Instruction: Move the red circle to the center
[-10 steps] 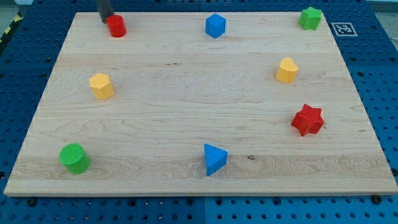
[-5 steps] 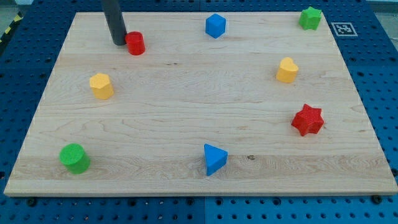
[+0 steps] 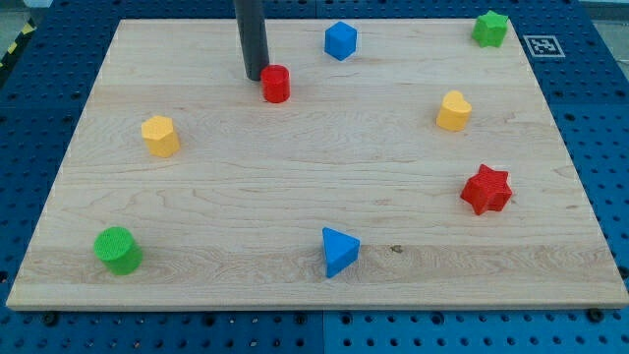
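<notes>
The red circle (image 3: 276,84) is a small red cylinder standing on the wooden board (image 3: 295,167), in the upper part, left of the board's middle. My tip (image 3: 255,77) is the lower end of a dark rod that comes down from the view's top. It sits right against the red circle's upper left side, touching it or nearly so.
A blue cube (image 3: 340,40) is at the top, right of the red circle. A green star (image 3: 489,29) is top right, a yellow heart (image 3: 453,110) and a red star (image 3: 486,190) at the right. A yellow hexagon (image 3: 160,136) is left, a green cylinder (image 3: 118,250) bottom left, a blue triangle (image 3: 339,251) bottom middle.
My tip and the red circle have moved together from the board's top left corner toward the right and down. The other blocks have not moved.
</notes>
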